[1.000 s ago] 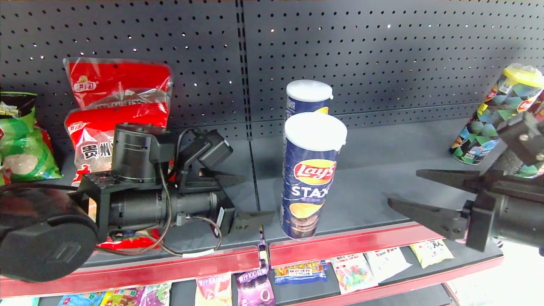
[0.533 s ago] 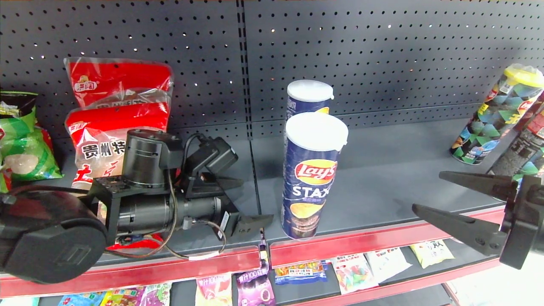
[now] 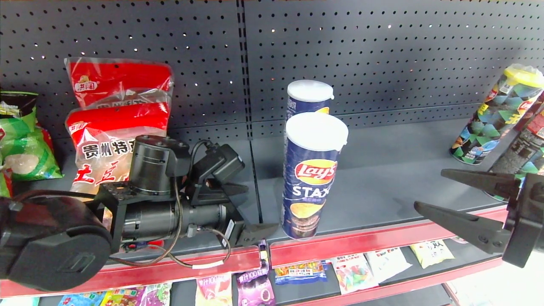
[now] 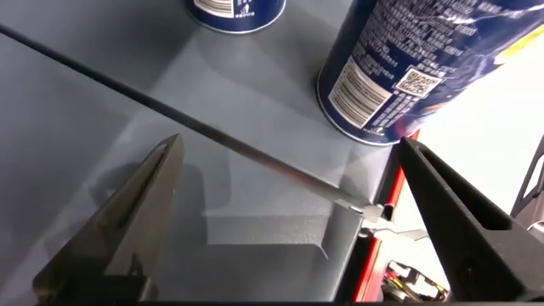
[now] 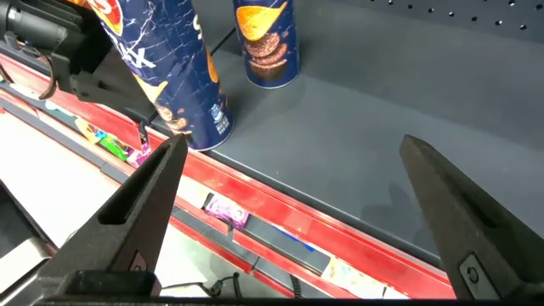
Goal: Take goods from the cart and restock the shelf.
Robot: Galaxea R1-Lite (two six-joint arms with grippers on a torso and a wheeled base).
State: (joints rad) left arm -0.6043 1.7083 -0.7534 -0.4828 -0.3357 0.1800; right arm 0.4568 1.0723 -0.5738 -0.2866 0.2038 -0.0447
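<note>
The tall blue crisp canister with the white plastic lid (image 3: 313,174) stands upright on the dark grey metal shelf (image 3: 382,187), close to the front, just behind the red front rail (image 3: 361,242). Right behind it is a second blue canister with a white lid (image 3: 308,98), also upright and nearer the perforated dark back panel (image 3: 382,55). In the left wrist view the front canister (image 4: 425,68) and the rear one (image 4: 236,13) both sit flat on the shelf, a gap between them. The right wrist view has the same pair, front (image 5: 166,68) and rear (image 5: 268,42).

The left pincer (image 3: 259,208) is low over the shelf, just beside the front canister on its left. It is spread wide, holds nothing and is not touching the canister. Its own camera (image 4: 290,143) shows bare shelf between the two fingers.

Over on the right, the right pincer (image 3: 430,188) hangs by the shelf's front edge, well apart from the canister. It is spread too and empty (image 5: 293,143).

Farther out, red-and-clear plastic bags (image 3: 114,114) lean against the back panel behind the left arm, with a green snack bag (image 3: 23,144) at the far left. A multicoloured canister with a yellow lid (image 3: 493,119) stands tilted at the far right. Small bright sachets (image 3: 352,267) lie on the shelf below.
</note>
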